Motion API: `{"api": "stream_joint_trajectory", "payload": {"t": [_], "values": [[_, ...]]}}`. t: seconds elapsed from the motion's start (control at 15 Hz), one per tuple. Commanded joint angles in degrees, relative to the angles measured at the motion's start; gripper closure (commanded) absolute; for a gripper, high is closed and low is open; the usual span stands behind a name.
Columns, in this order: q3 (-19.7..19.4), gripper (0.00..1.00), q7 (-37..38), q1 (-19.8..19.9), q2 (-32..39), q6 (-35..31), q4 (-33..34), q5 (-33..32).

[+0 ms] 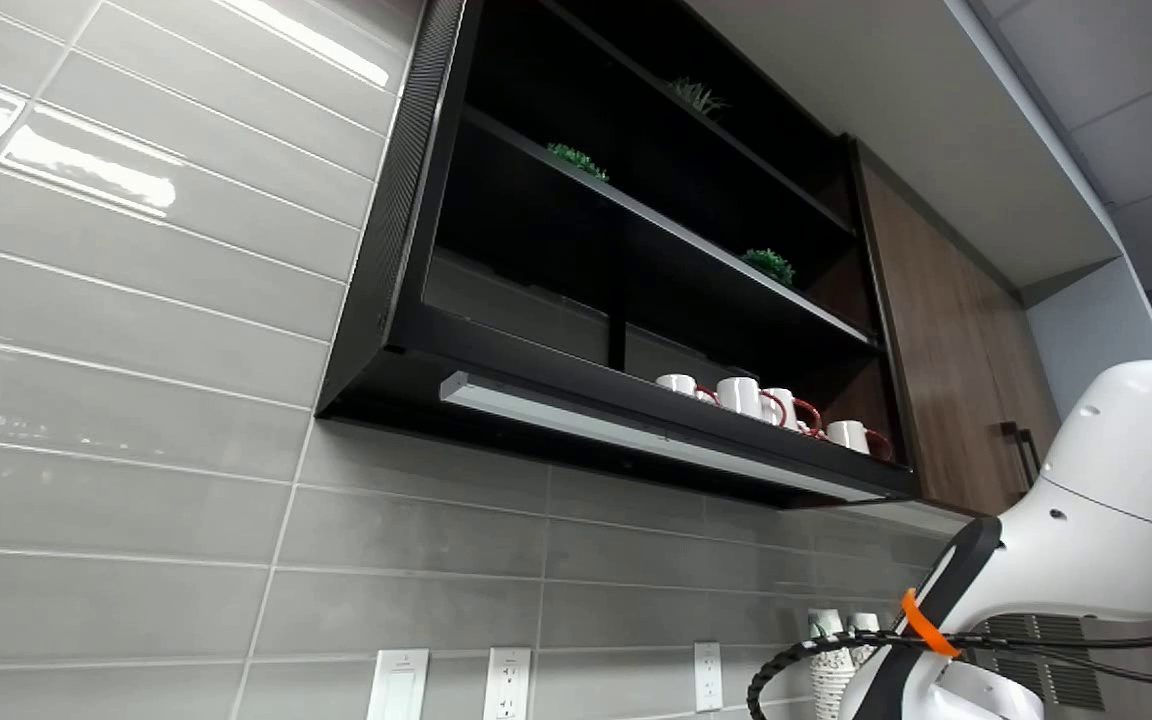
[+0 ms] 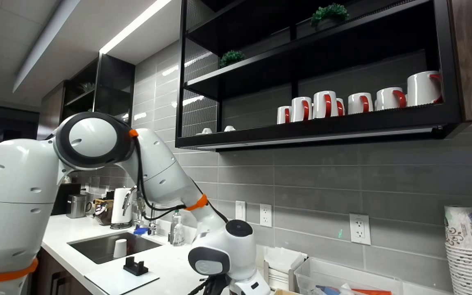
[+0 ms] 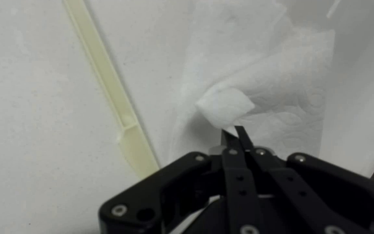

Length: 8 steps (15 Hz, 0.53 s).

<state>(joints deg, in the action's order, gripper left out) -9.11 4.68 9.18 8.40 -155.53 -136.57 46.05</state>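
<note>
Closest to the wrist camera, the black hand (image 3: 235, 131) has its jaws drawn tightly together, pinching a small peak of white tissue (image 3: 255, 78) between the tips. That tissue lies on the table (image 3: 34, 130), its caught fold raised and the remainder spread out and creased. Judging by this, the grip is made, while most of the sheet has not left the surface. Just beside it lies a pale yellow plastic utensil (image 3: 110, 81), apart from the tissue, its lower end disappearing behind the hand.

Beyond, the white table runs along a grey tiled wall (image 2: 314, 172). An exterior view shows a napkin holder (image 2: 296, 265) next to a clear bin (image 2: 334, 272), a stack of paper cups (image 2: 467, 250) well apart from the arm (image 2: 170, 176), and a white cup (image 2: 120, 248) in the sink (image 2: 92, 250). Mugs (image 2: 325, 102) with red handles stand on a black shelf (image 2: 322, 129) in both exterior views.
</note>
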Motion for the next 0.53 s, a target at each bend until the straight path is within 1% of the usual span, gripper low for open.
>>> {"api": "stream_joint_trajectory", "payload": {"t": [0.0, 0.2, 0.47], "values": [[-0.01, 1.0, -0.79, -0.21, -0.83, -1.29, -1.72, -0.47], [-0.21, 1.0, -0.3, -0.24, -1.09, -0.8, -2.56, -1.2], [-0.06, 1.0, -1.69, -0.04, -0.65, -0.67, -2.93, -0.59]]}}
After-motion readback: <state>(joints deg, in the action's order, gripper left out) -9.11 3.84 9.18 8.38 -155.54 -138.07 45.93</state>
